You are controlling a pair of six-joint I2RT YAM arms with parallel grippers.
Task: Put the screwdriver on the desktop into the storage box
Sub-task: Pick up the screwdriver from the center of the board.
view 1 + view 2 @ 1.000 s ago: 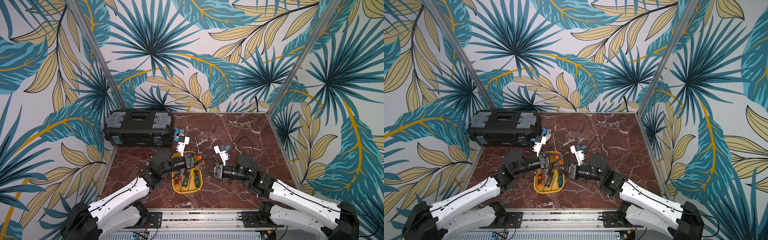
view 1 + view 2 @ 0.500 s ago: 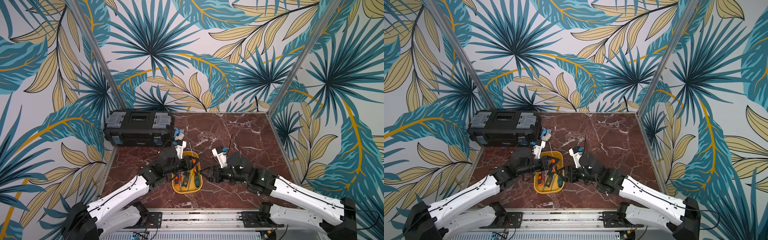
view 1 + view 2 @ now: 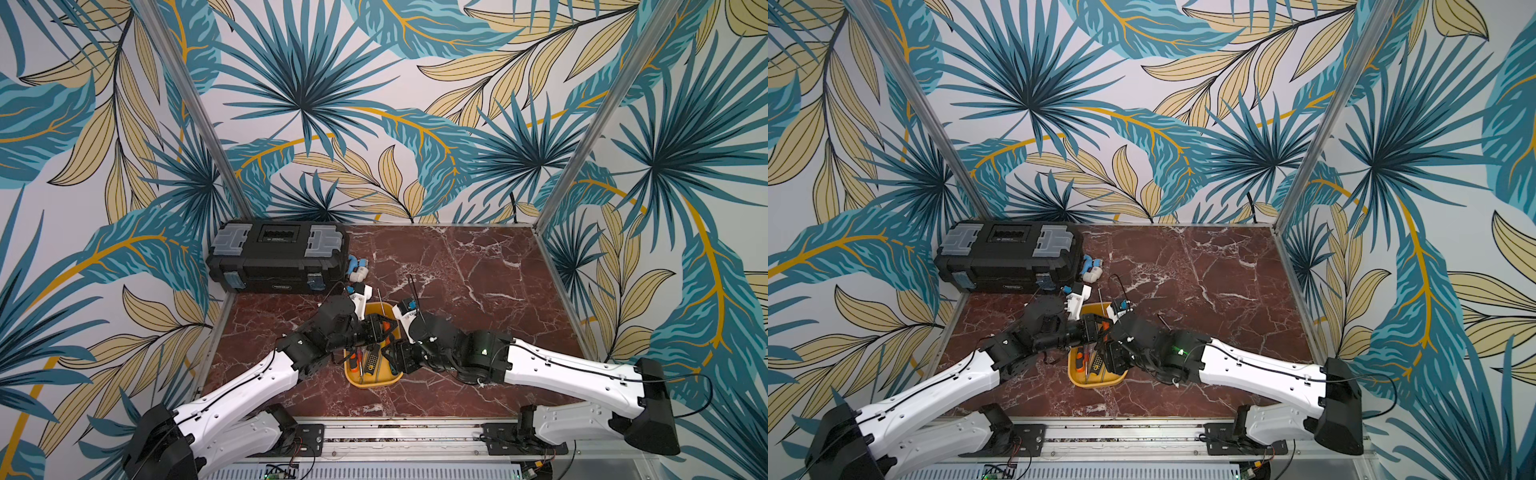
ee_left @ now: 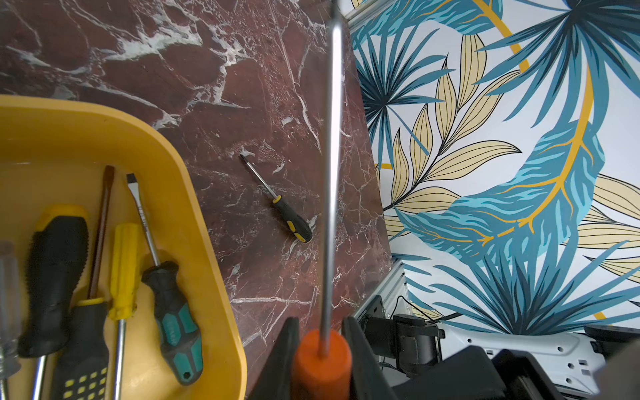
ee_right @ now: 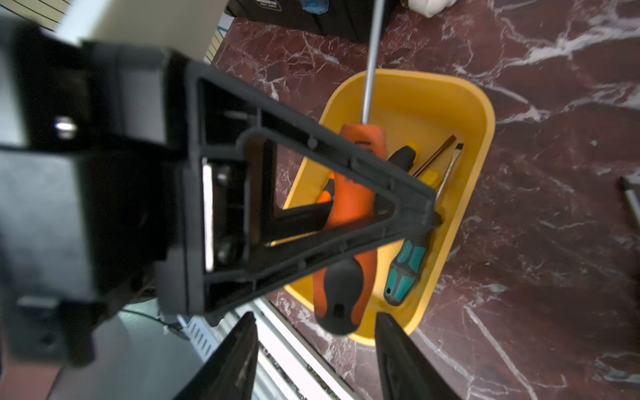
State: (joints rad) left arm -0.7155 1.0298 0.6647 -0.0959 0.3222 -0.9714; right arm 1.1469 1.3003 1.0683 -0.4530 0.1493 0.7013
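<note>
Desktop (image 3: 457, 270); storage box (image 3: 374, 381) mid front edge, several screwdrivers (image 4: 173, 311) inside. Left gripper (image 4: 320, 332) clamps orange screwdriver (image 5: 349, 207) over box. Right gripper (image 5: 315, 332) jaws apart, empty. Small black-yellow screwdriver (image 4: 291, 221) lies on desk right of box.

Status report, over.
Copy: left gripper shut on orange screwdriver over tray; right gripper open at handle end; small screwdriver lies on desktop.

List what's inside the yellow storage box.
Storage box holds a teal-black flathead, a yellow-handled screwdriver, a black one, a black-yellow one. Left claw gripping the orange screwdriver covers part of its floor.
</note>
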